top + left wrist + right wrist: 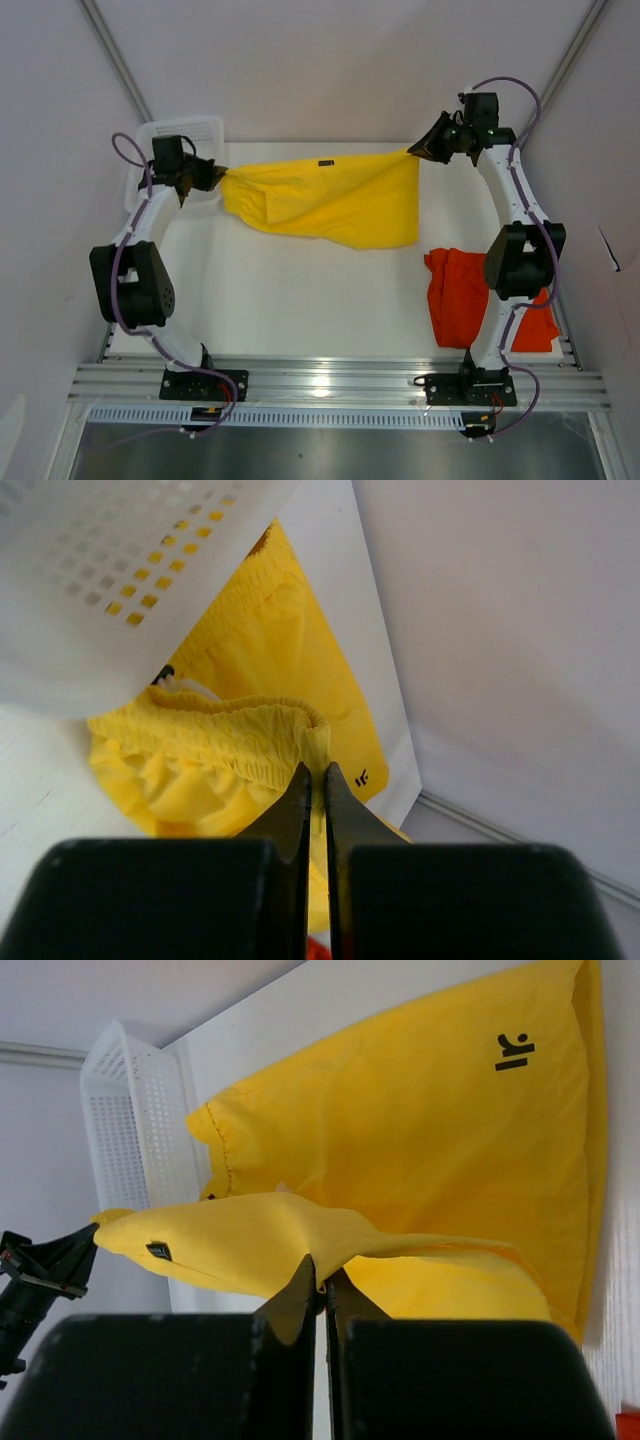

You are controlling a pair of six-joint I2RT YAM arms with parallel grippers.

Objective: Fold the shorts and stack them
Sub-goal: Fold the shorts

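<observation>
Shorts in my grip: the yellow shorts [330, 200] hang spread between my two tools over the far half of the bench [300, 310].
Left tool [316, 770]: pinched narrow on the gathered elastic waistband, with cloth between the fingers.
Right tool [320, 1272]: pinched narrow on a fold of yellow cloth at the far right corner of the garment.
Top edge: runs nearly straight from one tool to the other, with the small black logo [325, 162] just below it.
Lower edge: sags uneven and hangs deepest towards the right. I cannot tell how much of it lies on the bench.
Drawstring [185, 688]: a short white loop shows at the waistband, close under the basket wall.
Basket [190, 130]: white mesh, in the far left corner, just beside my left tool. Its wall fills the upper left of my left wrist view.
Orange-red shorts [460, 300]: crumpled at the near right of the bench, partly hidden behind my right arm, reaching towards the right edge and the near rail.
Walls: pale panels close in on the left, far and right sides. My right tool sits near the far right corner.
Open room: white bench surface shows from the yellow hem down to the near rail, and from my left arm across to the orange-red shorts.
</observation>
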